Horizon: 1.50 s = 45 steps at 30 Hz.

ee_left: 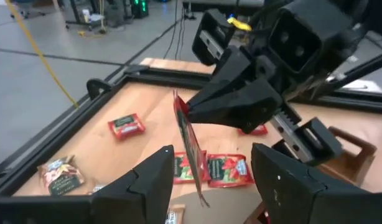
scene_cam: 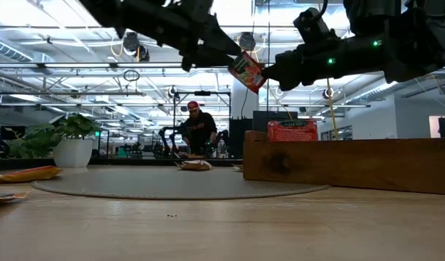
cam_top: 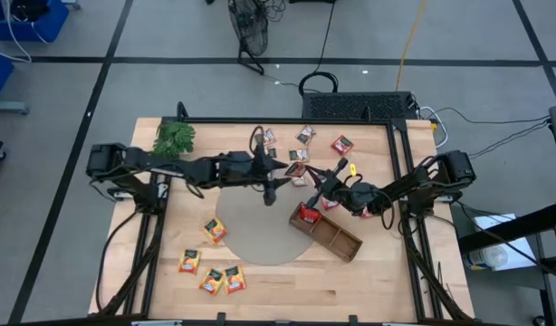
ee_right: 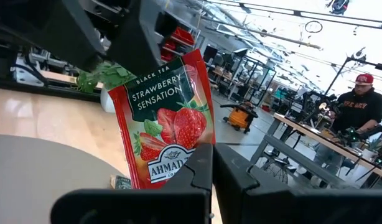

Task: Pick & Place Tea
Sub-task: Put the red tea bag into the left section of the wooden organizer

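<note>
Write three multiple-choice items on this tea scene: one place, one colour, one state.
1. Where does the green sprig lie?
A. near the left arm's base
B. near the right arm's base
C. between the two grippers

2. What colour is the tea sachet in the right gripper?
A. orange-yellow
B. grey-white
C. red

3. How is the left gripper?
A. shut on the sachet
B. open, a finger on either side of the sachet
C. shut and empty

Key: 1 A, the high view shows it at that end of the table. 2 C, red with strawberries. 3 B, the left wrist view shows gaps on both sides.
</note>
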Each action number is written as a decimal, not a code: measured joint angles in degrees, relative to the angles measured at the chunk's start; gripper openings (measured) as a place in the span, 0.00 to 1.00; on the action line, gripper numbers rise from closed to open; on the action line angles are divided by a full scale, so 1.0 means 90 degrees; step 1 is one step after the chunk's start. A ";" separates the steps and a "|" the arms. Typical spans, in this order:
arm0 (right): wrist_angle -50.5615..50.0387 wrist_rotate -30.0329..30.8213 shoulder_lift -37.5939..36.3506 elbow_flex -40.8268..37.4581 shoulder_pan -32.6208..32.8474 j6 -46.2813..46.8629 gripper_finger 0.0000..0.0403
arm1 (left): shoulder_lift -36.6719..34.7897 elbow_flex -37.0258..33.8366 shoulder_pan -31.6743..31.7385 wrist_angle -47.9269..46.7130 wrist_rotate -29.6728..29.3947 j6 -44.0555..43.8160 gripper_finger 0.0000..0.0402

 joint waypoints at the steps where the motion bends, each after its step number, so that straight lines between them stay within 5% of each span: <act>1: -0.0005 0.0000 0.0001 0.0000 0.0000 -0.0002 0.00 | 0.0041 0.0068 0.0000 -0.0027 0.0000 -0.0023 0.53; 19: 0.0247 -0.0034 -0.0002 0.0000 0.0187 -0.0290 0.00 | 0.0082 0.0121 0.0318 -0.0005 0.0048 -0.0860 0.51; 23: 0.0262 -0.0032 -0.0002 0.0000 0.0211 -0.0287 0.00 | 0.0082 0.0121 0.0393 -0.0104 0.0107 -0.0910 0.38; 29: 0.0288 -0.0128 -0.0002 0.0000 0.0209 -0.0278 0.00 | 0.0082 0.0119 0.0484 -0.0162 0.0806 -0.0840 0.04; 35: 0.0284 -0.0169 -0.0004 -0.0005 0.0223 0.0055 0.00 | 0.0029 0.0114 0.0476 -0.0249 0.0843 -0.0190 0.01; 45: 0.0011 0.1682 -0.0475 -0.0114 0.0263 -0.0465 0.00 | -0.0638 0.1103 0.0116 -0.3353 -0.0329 0.1577 0.00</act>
